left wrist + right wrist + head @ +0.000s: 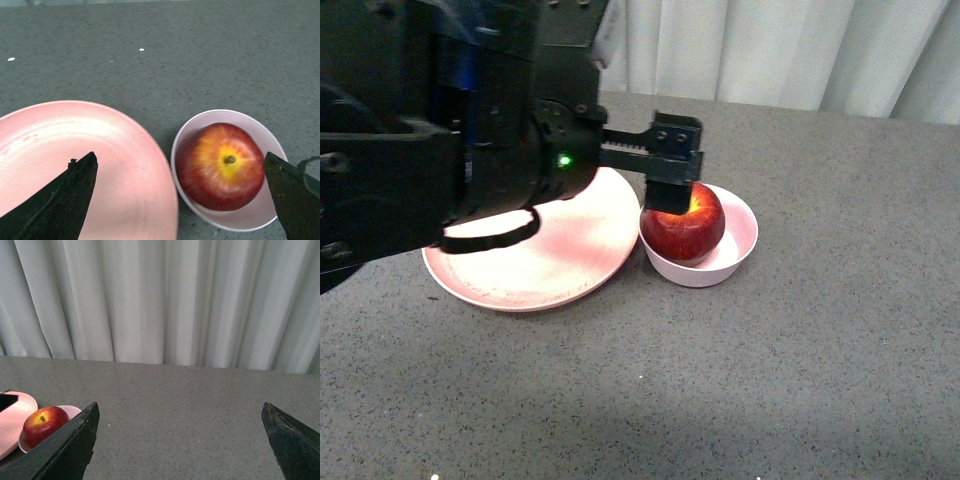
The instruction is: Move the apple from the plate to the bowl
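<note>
The dark-red apple (682, 228), yellow round its stem, sits inside the small pale pink bowl (740, 235). The wide salmon-pink plate (550, 260) lies just left of the bowl, nearly touching it, with nothing on it. My left gripper (672, 200) hovers open directly above the apple, not touching it. In the left wrist view its fingers (75, 195) straddle the apple (220, 165), the bowl (250, 215) and part of the plate (100, 145). My right gripper (180, 407) is open over bare table, off to the side, with apple (44, 424) and bowl (70, 411) in the distance.
My left arm (420, 150) fills the upper left of the front view and hides the plate's back edge. A white curtain (770, 50) hangs behind the grey speckled table (720, 380). The right arm does not show in the front view.
</note>
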`<state>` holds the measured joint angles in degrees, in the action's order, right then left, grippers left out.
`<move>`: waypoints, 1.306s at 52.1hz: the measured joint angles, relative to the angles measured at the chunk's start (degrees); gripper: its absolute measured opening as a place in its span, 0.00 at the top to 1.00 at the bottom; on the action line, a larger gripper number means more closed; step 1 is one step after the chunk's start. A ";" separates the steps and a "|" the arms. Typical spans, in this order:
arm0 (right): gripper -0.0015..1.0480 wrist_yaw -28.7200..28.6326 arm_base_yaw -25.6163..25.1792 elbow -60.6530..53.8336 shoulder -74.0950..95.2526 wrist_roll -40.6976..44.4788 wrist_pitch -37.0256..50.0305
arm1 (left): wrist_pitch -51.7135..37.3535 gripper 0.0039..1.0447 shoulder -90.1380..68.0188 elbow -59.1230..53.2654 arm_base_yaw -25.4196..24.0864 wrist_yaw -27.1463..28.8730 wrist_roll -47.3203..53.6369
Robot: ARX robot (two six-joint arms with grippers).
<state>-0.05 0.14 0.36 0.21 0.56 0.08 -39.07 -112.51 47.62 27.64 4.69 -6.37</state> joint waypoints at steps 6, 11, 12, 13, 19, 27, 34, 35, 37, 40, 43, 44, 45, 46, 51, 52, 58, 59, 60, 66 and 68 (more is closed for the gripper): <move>0.09 0.00 -0.02 0.00 0.00 0.00 0.00 | -0.57 0.06 2.32 -2.99 -1.05 0.96 -0.02; 0.09 -0.04 0.00 0.00 0.00 0.02 0.00 | -0.63 0.06 2.40 -3.21 -1.27 0.98 0.00; 0.09 -0.04 0.00 0.00 0.00 0.02 0.00 | -0.63 0.06 2.40 -3.23 -1.27 0.98 0.00; 0.09 -0.04 0.00 0.00 0.00 0.00 0.00 | -0.63 0.06 2.40 -3.26 -1.27 0.94 0.00; 0.09 -0.11 -0.02 0.00 0.00 0.02 0.00 | -24.11 0.23 0.42 -10.19 -1.25 16.02 3.65; 0.09 0.15 0.00 0.00 0.00 0.00 0.00 | -39.98 0.56 10.29 -24.52 -7.61 14.93 5.27; 0.09 -0.07 -0.02 0.00 0.00 0.02 0.00 | -39.06 0.78 17.66 -31.63 -11.28 11.45 5.51; 0.09 -0.07 -0.02 0.00 0.00 0.02 0.00 | -38.71 0.81 18.71 -32.50 -11.78 11.15 5.53; 0.09 -0.07 -0.02 0.00 0.00 0.02 0.00 | -38.16 0.87 20.26 -33.68 -12.55 10.36 5.53; 0.09 -0.04 0.00 0.00 0.00 0.00 0.00 | -37.13 0.95 22.99 -35.45 -13.57 9.16 5.60; 0.09 0.00 -0.02 0.00 0.00 0.02 0.00 | -36.13 0.97 25.75 -37.00 -14.45 8.09 5.77; 0.09 0.00 -0.02 0.00 0.00 0.00 0.00 | -35.89 0.97 26.32 -37.29 -14.60 7.85 5.75; 0.09 0.00 -0.02 0.00 0.00 0.02 0.00 | -35.50 0.97 27.45 -37.88 -14.91 7.41 5.79; 0.09 0.00 -0.02 0.00 0.00 0.00 0.00 | -34.60 0.97 29.07 -38.62 -15.41 6.73 5.88; 0.09 0.00 -0.02 0.00 0.00 0.00 0.00 | -31.67 0.97 33.92 -40.81 -17.14 5.44 5.90; 0.09 -0.02 -0.02 0.00 0.00 0.02 0.00 | -30.60 0.97 35.54 -41.48 -17.70 4.96 5.90; 0.09 -0.04 -0.02 0.00 0.00 0.02 0.00 | -25.94 0.97 42.47 -43.74 -19.63 3.34 5.90; 0.09 -0.04 0.00 0.00 0.00 0.02 0.00 | -23.50 0.97 44.81 -43.82 -20.02 2.97 5.90; 0.09 -0.04 -0.02 0.00 0.00 0.00 0.00 | -21.22 0.97 46.56 -43.82 -20.26 2.58 5.90; 0.09 0.00 -0.02 0.00 0.00 0.00 0.00 | -14.53 0.97 54.03 -44.11 -21.24 1.33 5.92; 0.09 0.00 -0.02 0.00 0.00 0.00 0.00 | -12.83 0.97 56.61 -44.44 -21.64 0.98 5.92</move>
<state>-0.05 0.12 0.36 0.21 0.56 0.08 -51.90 -55.90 3.18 6.00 5.67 -0.45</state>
